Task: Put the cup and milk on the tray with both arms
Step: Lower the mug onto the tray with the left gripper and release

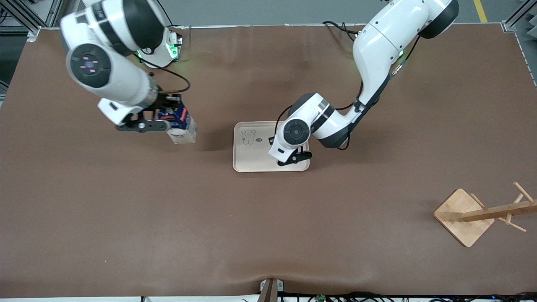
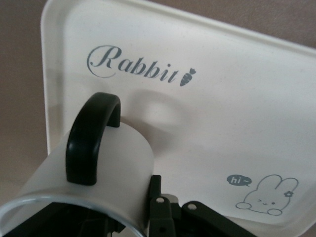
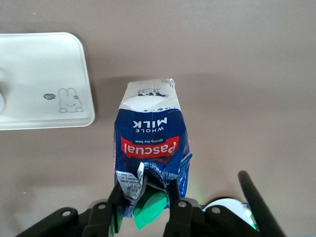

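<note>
While the left end effector holds the cup low over the tray near mid-bench, its fingers clamped on the rim, that half looks nearly done. The right end effector grips the milk by its top above bare bench toward the right arm's end, with its carry to the tray left.

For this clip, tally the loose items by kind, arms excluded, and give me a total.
Cup: 1, held by the left end effector over the tray.
Milk carton: 1, held by the right end effector above the table.
Tray: 1.
Wooden rack: 1, at the left arm's end of the table.
Total: 4
</note>
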You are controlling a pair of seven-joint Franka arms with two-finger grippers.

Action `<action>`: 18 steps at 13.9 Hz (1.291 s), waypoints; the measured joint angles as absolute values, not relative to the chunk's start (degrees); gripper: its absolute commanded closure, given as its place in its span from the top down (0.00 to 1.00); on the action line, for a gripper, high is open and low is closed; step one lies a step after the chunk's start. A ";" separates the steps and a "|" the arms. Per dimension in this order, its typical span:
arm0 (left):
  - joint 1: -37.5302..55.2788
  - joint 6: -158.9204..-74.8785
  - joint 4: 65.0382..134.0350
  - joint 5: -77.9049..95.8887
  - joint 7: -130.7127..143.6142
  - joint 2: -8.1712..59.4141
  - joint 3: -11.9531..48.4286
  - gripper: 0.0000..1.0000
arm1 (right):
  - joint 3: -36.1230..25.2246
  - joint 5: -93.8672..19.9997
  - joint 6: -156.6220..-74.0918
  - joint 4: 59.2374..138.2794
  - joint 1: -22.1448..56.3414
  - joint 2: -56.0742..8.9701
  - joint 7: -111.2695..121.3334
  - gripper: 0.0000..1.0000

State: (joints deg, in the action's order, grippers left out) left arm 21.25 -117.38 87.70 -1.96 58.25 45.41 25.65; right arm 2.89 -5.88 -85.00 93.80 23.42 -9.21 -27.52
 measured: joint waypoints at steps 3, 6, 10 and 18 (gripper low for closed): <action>21.35 -117.41 87.33 -1.98 58.33 45.83 24.99 1.00 | 2.91 -9.96 -85.04 90.69 26.84 -13.58 -34.15 0.00; 21.29 -117.43 86.26 -1.98 58.45 45.84 24.60 1.00 | 2.89 -13.03 -85.11 89.21 27.30 -16.81 -36.80 0.00; 21.01 -117.34 83.04 -1.98 59.77 44.70 24.58 1.00 | 2.88 -15.27 -85.49 85.15 29.94 -21.61 -40.61 0.00; 10.68 -109.41 80.64 -2.51 58.89 31.27 23.97 1.00 | 2.87 -19.53 -92.11 78.98 34.01 -30.31 -43.30 0.00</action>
State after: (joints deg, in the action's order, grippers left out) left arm 10.68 -109.41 80.64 -2.51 58.89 31.27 23.97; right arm 2.87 -19.53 -92.11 78.98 34.01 -30.31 -43.30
